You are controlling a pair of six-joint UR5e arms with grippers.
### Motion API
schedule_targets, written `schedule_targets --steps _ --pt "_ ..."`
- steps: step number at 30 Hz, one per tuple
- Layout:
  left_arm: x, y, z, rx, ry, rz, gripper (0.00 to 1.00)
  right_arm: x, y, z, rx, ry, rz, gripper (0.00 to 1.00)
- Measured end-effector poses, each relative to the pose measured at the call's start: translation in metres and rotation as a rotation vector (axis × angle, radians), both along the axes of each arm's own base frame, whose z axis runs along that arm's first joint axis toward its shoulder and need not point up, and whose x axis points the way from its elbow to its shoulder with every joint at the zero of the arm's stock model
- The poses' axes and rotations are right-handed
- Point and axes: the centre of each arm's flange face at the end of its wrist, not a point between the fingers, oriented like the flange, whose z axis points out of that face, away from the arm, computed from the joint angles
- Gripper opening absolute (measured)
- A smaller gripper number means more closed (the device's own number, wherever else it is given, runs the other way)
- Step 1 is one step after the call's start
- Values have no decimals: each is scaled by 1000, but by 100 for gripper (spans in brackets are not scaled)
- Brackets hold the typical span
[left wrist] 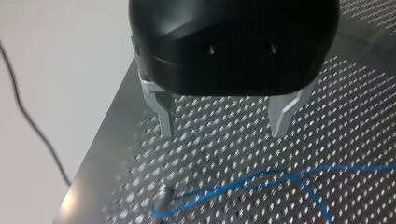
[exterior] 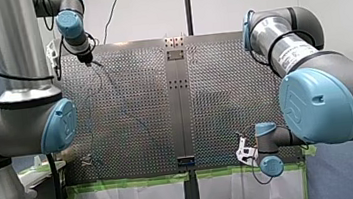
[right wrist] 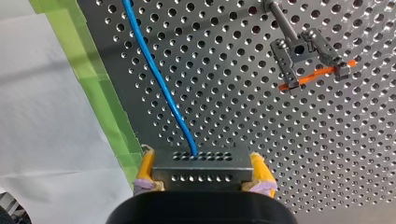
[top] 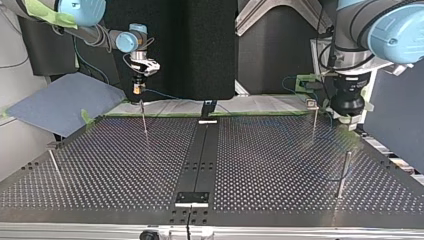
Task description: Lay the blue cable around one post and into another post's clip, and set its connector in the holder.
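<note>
My right gripper [right wrist: 201, 181], with yellow pads, is shut on the black connector block [right wrist: 201, 163], and the blue cable [right wrist: 159, 79] runs from the block out over the perforated plate. In the top view this gripper [top: 137, 91] hangs above the plate's far edge at the left, just behind a thin post [top: 144, 119]. My left gripper [left wrist: 224, 122] is open and holds nothing; its metal fingers [left wrist: 166, 119] hover above the plate. Ahead of them the blue cable [left wrist: 261, 179] lies slack beside a post [left wrist: 161, 201].
A post with a black clip and an orange piece [right wrist: 299, 46] stands ahead of my right gripper. More posts [top: 344, 172] [top: 315, 122] [top: 55, 165] rise from the table [top: 250, 165]. Green tape [right wrist: 102, 93] lines the plate's edge, with white sheet beyond.
</note>
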Motion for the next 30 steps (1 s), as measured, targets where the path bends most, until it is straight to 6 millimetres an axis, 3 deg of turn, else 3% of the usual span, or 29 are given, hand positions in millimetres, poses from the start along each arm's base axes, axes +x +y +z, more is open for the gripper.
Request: schedule_targets --steps 12,24,30 --pt "-33 -40 -11 -72 -78 -170 100 3 4 -1 6 50 -11 0" --pt "-34 -73 -81 -63 9 -242 100 0 6 -3 19 96 -11 0" --pt "-39 -86 -119 -72 59 -237 100 -1 6 6 2 113 -8 0"
